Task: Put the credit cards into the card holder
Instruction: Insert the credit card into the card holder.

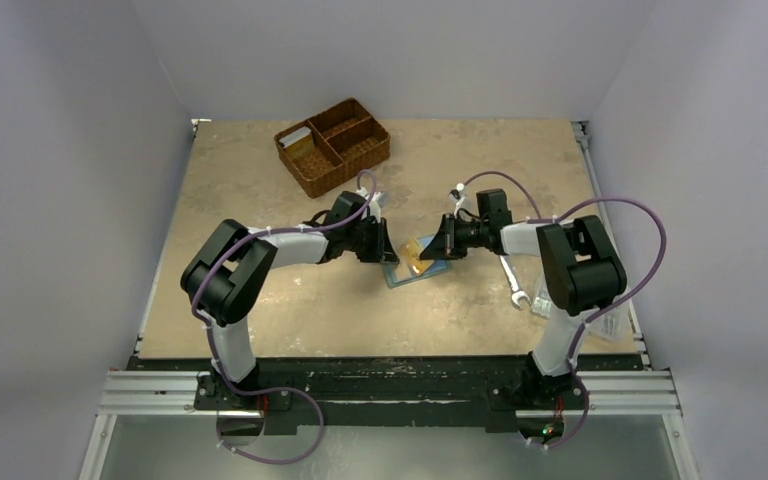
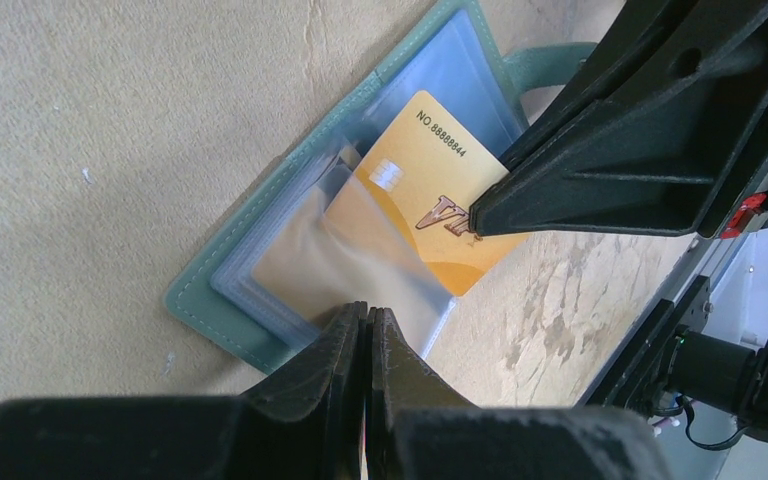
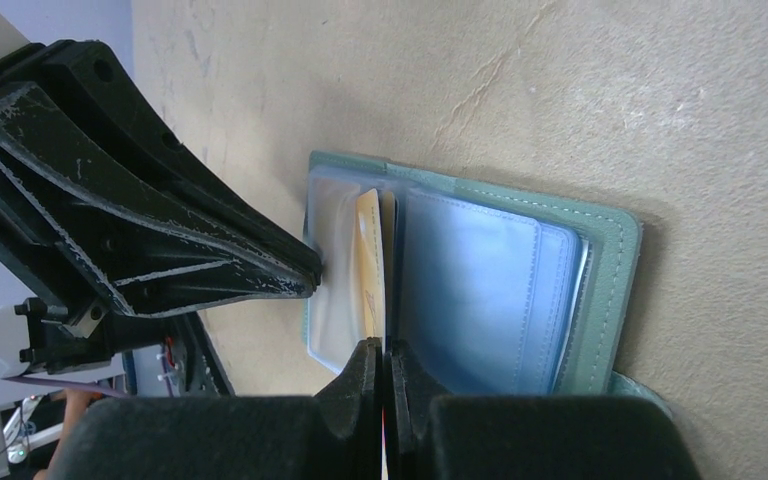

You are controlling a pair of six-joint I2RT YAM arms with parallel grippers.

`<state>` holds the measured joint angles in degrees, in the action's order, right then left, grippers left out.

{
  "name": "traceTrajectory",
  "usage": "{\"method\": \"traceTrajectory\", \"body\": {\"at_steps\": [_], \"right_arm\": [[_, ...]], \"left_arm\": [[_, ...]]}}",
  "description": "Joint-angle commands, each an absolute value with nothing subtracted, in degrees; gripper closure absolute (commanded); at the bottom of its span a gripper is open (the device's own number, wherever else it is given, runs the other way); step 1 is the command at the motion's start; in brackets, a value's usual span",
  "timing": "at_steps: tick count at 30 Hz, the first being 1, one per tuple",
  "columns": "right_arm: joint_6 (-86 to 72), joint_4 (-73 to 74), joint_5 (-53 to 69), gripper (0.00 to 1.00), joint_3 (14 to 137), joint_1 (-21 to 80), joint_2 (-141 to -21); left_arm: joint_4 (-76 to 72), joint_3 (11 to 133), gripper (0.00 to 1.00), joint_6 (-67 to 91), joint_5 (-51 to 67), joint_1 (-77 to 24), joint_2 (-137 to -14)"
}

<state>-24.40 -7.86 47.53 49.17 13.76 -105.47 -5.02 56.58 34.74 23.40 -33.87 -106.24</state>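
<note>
One gold card (image 2: 430,190) in one open card holder (image 2: 200,290).

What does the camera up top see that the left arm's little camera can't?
Only the top camera: the brown basket, the silver wrench and both whole arms. Only the left wrist camera: the number and chip on the yellow card. Both: the teal card holder lying open, the yellow card, and the left gripper and right gripper meeting over it.
</note>
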Motion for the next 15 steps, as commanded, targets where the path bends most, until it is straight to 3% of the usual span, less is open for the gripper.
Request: {"method": "traceTrajectory", "body": {"at_steps": [1, 15], "right_arm": [[-25.3, -13.8, 45.8, 0.95, 50.5, 14.0, -106.6], [-33.2, -26.9, 49.3, 0.94, 46.8, 14.0, -111.3]], "left_arm": [[-0.1, 56.3, 1.0, 31.4, 19.1, -33.6, -108.7], [-0.5, 55.5, 1.0, 31.3, 18.9, -33.4, -108.7]]}}
